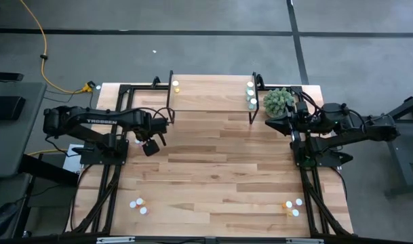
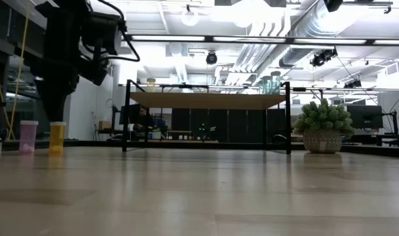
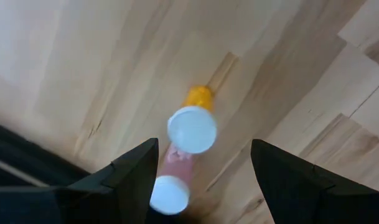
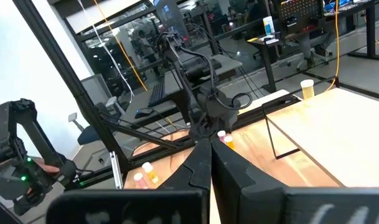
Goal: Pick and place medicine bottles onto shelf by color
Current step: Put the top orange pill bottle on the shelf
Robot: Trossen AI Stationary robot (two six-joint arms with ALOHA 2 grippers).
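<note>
Wood planks are forming the tabletop [image 1: 220,169], with grey floor lying around it and a yellow cable [image 1: 43,57] trailing off at one corner; the shelf [image 1: 213,95] is standing at the far edge, one yellow bottle [image 1: 175,85] sitting on its left end and a cluster of pale teal-blue bottles [image 1: 251,93] on its right end, three as far as the high view is showing, though they are blurring together; the fuzzy green plant ball [image 1: 279,100] is resting just beside the shelf's right end.

Near the table's front edge, one group of pale bottles [image 1: 138,205] is sitting at the left and another group [image 1: 293,207] at the right; each looks like three, but their colours are hard to make out.

The left gripper [image 3: 201,155] is hovering with its fingers spread wide over two bottles standing by the left rail: a yellow-orange one [image 3: 198,102] and a pink one [image 3: 175,163], the pink one partly hidden behind a finger; the low view is showing the same pair upright and just beside each other, nothing yet clamped.

The right gripper [image 4: 210,163] is waiting beside the plant with its fingers pressed together, holding nothing.
</note>
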